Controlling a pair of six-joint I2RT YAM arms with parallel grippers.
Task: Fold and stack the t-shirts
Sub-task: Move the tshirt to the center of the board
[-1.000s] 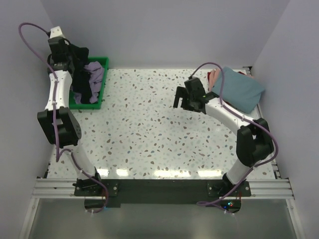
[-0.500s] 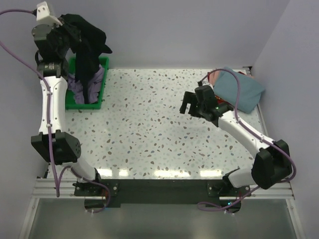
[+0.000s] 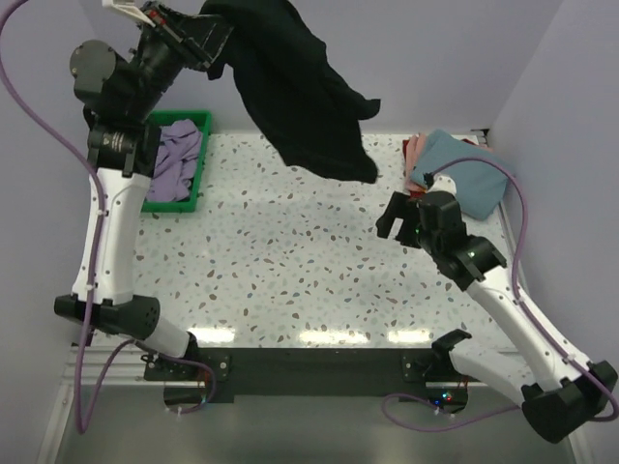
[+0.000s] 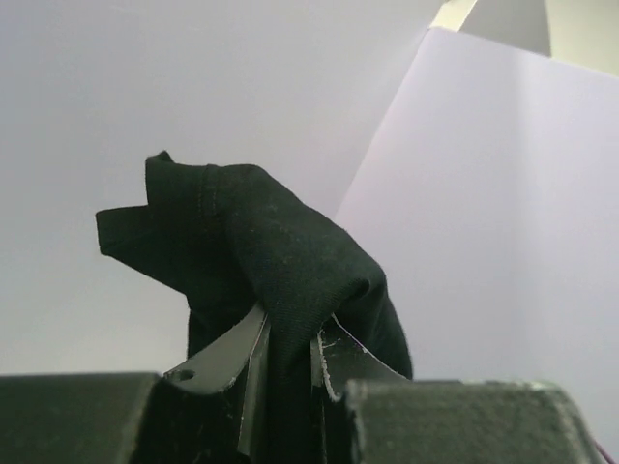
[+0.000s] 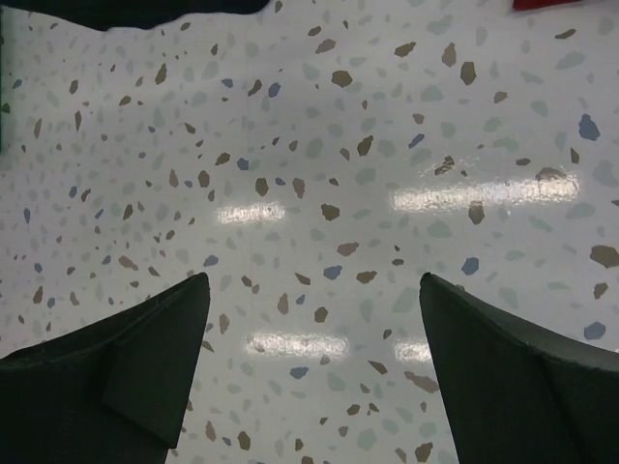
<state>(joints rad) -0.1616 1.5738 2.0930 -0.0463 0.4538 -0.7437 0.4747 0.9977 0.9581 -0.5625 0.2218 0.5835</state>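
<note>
Recording the left pincer [image 3: 215, 43] raised high over the far left corner, nipping nearly closed on a bunched fold of the black t-shirt [image 3: 305, 97]. Seeing, in the left wrist view, soft matte cloth wedged between the two fingers [image 4: 240, 372] and humping up above them, with a stitched hem showing along one edge. Noting the rest of that garment hanging clear of the tabletop [image 3: 290, 261] in a loose, creased drape, trailing rightward and down over the far middle of the surface. Finding the right pincer [image 3: 397, 220] hovering above the glossy, speckled terrazzo-pattern tabletop on the right side, jaws spread wide and holding nothing, near the folded pile but apart from it. Logging the teal-blue t-shirt [image 3: 469, 174] lying as a flat, roughly rectangular fold at the far right corner, with the pink t-shirt [image 3: 414, 150] showing as a narrow edge at its left side. Logging the lavender t-shirt [image 3: 174, 155] lying crumpled and rumpled inside the green plastic tray [image 3: 169, 205] at the far left. Being unable to tell whether the pink cloth is lying under or just beside the teal-blue one.
</note>
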